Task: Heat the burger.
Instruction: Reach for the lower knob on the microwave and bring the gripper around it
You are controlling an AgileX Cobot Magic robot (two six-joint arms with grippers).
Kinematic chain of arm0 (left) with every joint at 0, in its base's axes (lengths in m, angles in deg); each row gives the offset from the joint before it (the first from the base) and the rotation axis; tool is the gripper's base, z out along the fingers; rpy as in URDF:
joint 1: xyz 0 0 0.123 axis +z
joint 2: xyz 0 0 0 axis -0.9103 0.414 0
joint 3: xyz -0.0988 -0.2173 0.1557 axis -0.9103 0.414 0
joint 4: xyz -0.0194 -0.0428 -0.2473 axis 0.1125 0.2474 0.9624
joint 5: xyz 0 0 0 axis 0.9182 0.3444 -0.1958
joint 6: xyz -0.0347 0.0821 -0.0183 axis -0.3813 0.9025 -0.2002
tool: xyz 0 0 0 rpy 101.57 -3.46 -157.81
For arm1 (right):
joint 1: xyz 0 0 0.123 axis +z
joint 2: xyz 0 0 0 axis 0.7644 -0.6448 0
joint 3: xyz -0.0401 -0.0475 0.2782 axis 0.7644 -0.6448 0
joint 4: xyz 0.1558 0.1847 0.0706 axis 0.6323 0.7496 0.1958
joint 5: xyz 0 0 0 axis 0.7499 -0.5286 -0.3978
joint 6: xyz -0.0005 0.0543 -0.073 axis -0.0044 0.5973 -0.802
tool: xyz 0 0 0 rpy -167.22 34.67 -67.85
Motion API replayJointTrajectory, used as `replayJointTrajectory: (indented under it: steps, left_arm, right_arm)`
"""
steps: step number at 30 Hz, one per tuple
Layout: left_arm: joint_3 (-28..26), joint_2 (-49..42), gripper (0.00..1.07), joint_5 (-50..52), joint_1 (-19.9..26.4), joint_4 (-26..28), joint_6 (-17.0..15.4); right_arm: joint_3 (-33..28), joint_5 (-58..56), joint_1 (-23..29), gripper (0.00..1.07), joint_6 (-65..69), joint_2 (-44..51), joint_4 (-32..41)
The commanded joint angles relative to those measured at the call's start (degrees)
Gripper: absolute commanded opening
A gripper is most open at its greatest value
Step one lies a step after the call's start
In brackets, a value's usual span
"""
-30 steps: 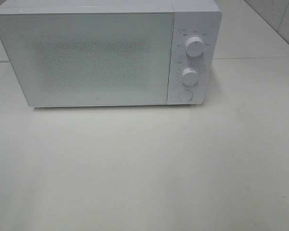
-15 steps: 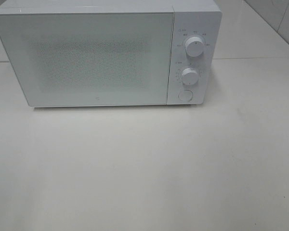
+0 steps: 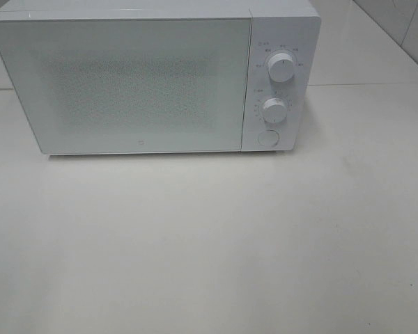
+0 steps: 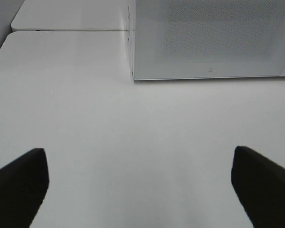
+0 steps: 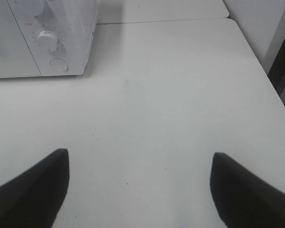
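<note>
Left claw (image 4: 137, 159) and right claw (image 5: 138, 159) both hang wide open, holding nothing, over my white table (image 3: 209, 243). Beyond them stands the microwave (image 3: 125, 83), door shut. I cannot tell where the burger is.

Bright, even, diffuse light, soft shadow under the microwave (image 3: 153, 76), washed-out white table (image 3: 209, 243), slight softness throughout
</note>
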Motion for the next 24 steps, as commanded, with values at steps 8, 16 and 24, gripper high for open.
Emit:
replayJointTrajectory:
  steps: [8, 16, 24]
  left_arm:
    - [0.2, -1.5, 1.0, 0.4, 0.3, 0.6, 0.0]
    - [0.2, -1.5, 1.0, 0.4, 0.3, 0.6, 0.0]
    - [0.2, -1.5, 1.0, 0.4, 0.3, 0.6, 0.0]
  right_arm:
    - [2.6, 6.4, -0.2, 0.76, 0.2, -2.5, 0.0]
    - [1.0, 17.9, -0.2, 0.76, 0.2, -10.8, -0.2]
    - [-3.3, 30.9, -0.2, 0.76, 0.2, -19.3, -0.1]
